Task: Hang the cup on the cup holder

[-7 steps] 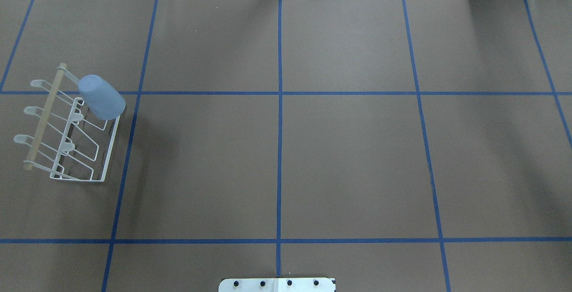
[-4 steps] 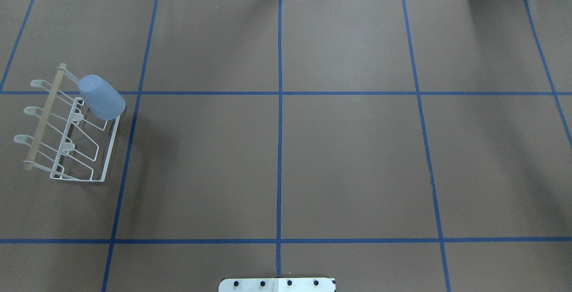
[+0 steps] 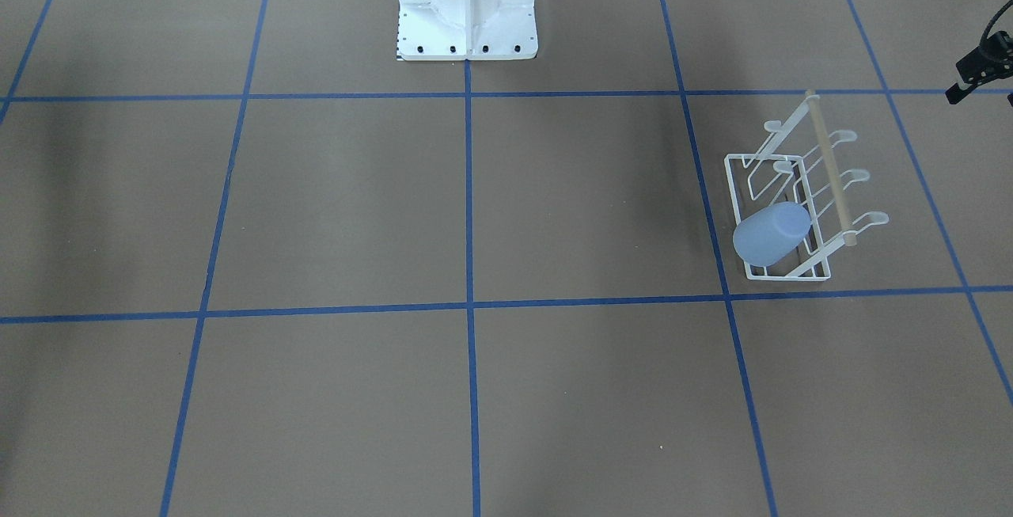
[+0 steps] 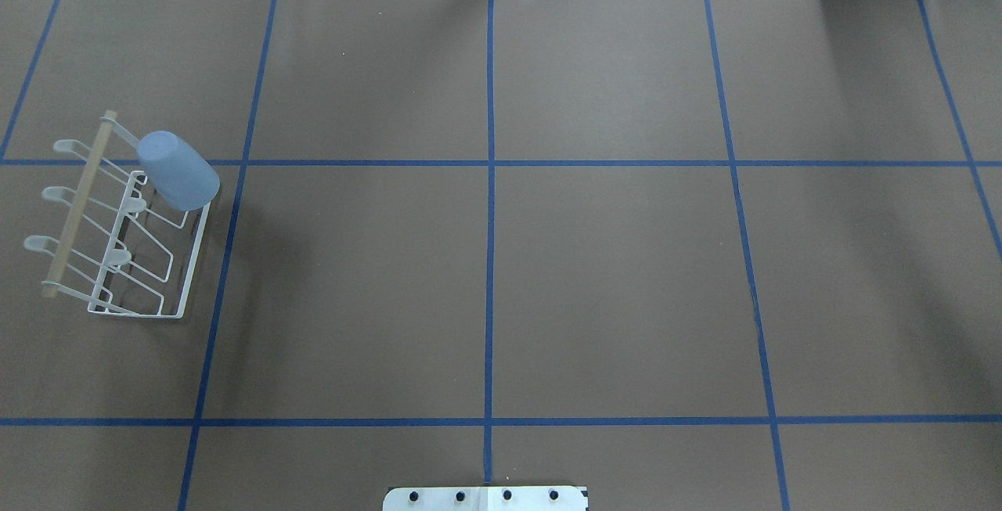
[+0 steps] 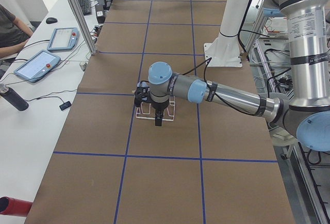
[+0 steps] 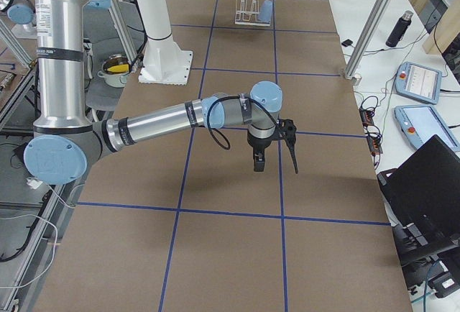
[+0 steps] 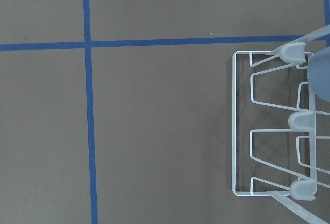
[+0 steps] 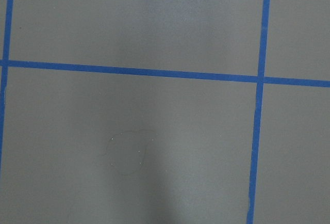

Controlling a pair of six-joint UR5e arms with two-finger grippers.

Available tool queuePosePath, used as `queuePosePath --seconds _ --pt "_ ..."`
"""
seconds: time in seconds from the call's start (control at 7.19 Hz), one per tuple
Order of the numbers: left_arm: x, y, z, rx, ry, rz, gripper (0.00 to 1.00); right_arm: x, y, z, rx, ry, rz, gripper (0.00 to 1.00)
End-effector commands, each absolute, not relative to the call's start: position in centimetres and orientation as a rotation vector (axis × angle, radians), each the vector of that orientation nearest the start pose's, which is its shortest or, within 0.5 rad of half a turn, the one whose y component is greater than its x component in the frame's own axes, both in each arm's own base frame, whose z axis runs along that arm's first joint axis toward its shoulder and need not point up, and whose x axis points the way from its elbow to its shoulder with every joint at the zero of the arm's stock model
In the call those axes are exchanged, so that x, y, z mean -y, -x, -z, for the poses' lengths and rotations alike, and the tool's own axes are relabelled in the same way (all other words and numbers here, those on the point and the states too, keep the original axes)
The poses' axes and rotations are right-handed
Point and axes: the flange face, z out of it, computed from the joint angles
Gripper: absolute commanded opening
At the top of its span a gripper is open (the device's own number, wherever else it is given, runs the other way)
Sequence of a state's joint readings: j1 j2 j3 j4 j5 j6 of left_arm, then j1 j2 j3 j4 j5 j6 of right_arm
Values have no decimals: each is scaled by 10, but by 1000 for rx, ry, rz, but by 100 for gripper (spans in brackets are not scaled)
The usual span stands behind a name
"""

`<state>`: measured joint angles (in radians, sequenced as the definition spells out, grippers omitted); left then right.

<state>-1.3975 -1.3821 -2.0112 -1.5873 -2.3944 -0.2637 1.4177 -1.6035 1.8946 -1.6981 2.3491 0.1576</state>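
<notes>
Matte tapered cup [image 4: 178, 170], on looped-wire cup holder [image 4: 78, 206] (left gripper [image 5: 159, 121], right gripper [image 6: 259, 163] state unclear)

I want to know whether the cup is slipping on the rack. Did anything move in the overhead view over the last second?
Nothing visibly changed. The pale blue cup sits tilted on the same far end prong of the white wire rack, and the rack lies where it was.

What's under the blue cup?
The cup sits tilted on the white wire rack, whose wires show below its rim. Any prong inside it is covered.
</notes>
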Motion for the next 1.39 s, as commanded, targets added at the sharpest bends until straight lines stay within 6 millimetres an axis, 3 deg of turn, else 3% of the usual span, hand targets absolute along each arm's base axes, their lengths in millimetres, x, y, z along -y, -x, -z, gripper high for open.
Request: queuePosePath --seconds 0.0,1.25 --pt "419 -12 -519 -854 -74 -28 98 476 9 -529 790 -33 60 100" --pt "427 -14 -508 -857 -100 -40 98 477 9 -528 789 -35 62 100"
